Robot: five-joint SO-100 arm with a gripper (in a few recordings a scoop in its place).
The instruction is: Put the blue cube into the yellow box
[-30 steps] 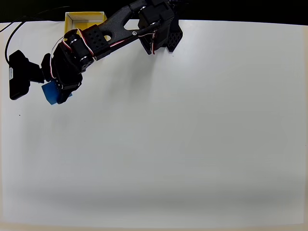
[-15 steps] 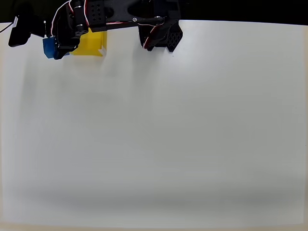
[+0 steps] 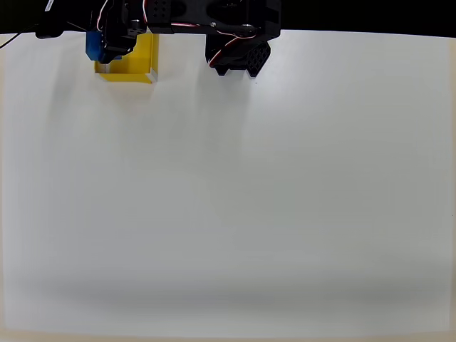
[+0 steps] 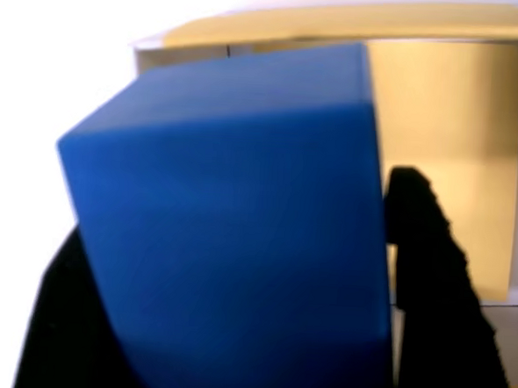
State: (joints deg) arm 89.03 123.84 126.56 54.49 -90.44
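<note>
The gripper point(image 3: 107, 48) is clamped on the blue cube point(image 4: 230, 236), one black finger point(image 4: 429, 284) pressing each side. Beyond the fingertips, the yellow box point(image 4: 446, 153) lies open, the cube above its left edge point(image 3: 95, 44).

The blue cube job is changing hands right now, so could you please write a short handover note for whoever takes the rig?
Gripper: shut on the blue cube, held off the table.
Things: in the overhead view the cube hangs over the left edge of the yellow box, at the table's top left. The wrist view shows the box's open inside just beyond the cube.
Done: cube picked up and carried to the box.
Left: centre over the opening, lower, release.
</note>
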